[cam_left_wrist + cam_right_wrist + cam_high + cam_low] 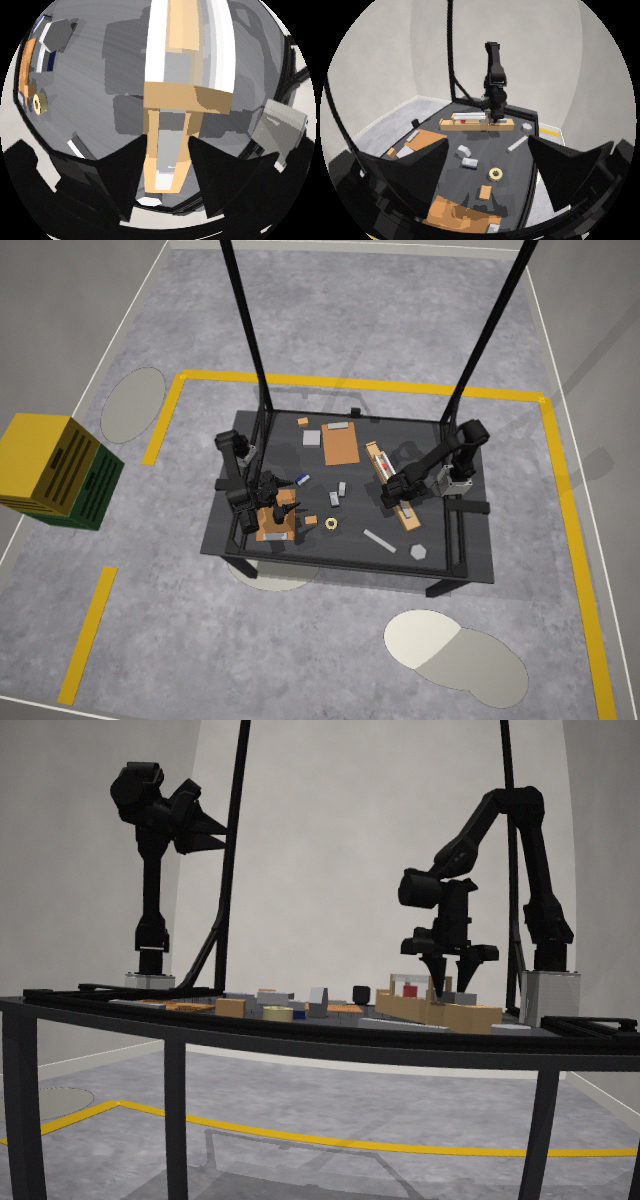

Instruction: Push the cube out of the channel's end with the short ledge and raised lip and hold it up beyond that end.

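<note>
The tan wooden channel (392, 485) lies on the right part of the table and also shows in the left wrist view (180, 80). The red cube (384, 464) sits inside it toward its far end, between clear walls (410, 990). A grey bar (405, 509) lies in the channel's near part. My left gripper (392, 498) points down over the near part, its fingers apart on either side of the channel (450, 991), holding nothing. My right gripper (217, 833) is open and empty, raised high above the table's other side (289, 494).
Two orange clipboards (340, 443) (276, 521), a yellow ring (330, 521), a loose grey bar (379, 540), a grey hexagon (417, 551), a blue block (302, 478) and small blocks lie about the table. Black frame posts stand at the back corners.
</note>
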Robot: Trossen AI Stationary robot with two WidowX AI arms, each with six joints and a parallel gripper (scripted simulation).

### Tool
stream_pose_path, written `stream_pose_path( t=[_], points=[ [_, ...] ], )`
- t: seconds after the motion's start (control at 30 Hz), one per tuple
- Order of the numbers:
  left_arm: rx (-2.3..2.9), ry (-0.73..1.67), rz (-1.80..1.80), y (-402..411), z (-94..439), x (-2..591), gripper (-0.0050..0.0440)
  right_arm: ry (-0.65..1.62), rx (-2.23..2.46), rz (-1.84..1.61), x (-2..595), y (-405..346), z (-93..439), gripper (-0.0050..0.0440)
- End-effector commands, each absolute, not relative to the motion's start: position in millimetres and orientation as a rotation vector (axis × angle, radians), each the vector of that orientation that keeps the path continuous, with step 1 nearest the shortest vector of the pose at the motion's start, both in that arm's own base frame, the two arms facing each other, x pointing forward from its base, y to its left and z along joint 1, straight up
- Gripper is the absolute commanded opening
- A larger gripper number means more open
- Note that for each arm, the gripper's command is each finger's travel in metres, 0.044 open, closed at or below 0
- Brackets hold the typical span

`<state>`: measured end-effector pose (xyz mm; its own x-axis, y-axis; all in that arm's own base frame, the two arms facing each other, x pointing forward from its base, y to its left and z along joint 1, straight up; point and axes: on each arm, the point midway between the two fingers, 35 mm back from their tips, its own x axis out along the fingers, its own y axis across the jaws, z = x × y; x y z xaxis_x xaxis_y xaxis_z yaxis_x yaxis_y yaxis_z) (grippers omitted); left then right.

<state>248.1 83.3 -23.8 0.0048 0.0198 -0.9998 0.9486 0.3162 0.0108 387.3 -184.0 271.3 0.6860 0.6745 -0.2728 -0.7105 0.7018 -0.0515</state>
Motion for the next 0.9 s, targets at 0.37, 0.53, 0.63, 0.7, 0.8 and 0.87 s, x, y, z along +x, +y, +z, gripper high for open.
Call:
stream_pose_path(
  t=[0.37,0.53,0.63,0.7,0.8,0.87],
  points=[
    [0.970,1.344,-0.970,84,54,246,0.0200,0.240,-0.157,0.780,387,-184,272,0.0400],
    [0.970,1.344,-0.970,84,54,246,0.0200,0.240,-0.157,0.780,387,-184,272,0.0400],
    [0.970,1.344,-0.970,84,54,246,0.0200,0.240,-0.157,0.780,387,-184,272,0.0400],
    [0.970,1.344,-0.970,84,54,246,0.0200,0.240,-0.157,0.780,387,-184,272,0.0400],
    [0.970,1.347,-0.969,88,50,245,0.0152,0.240,-0.157,0.780,387,-184,272,0.0400],
    [0.970,1.346,-0.970,100,40,244,0.0104,0.240,-0.157,0.780,387,-184,272,0.0400]
  ],
)
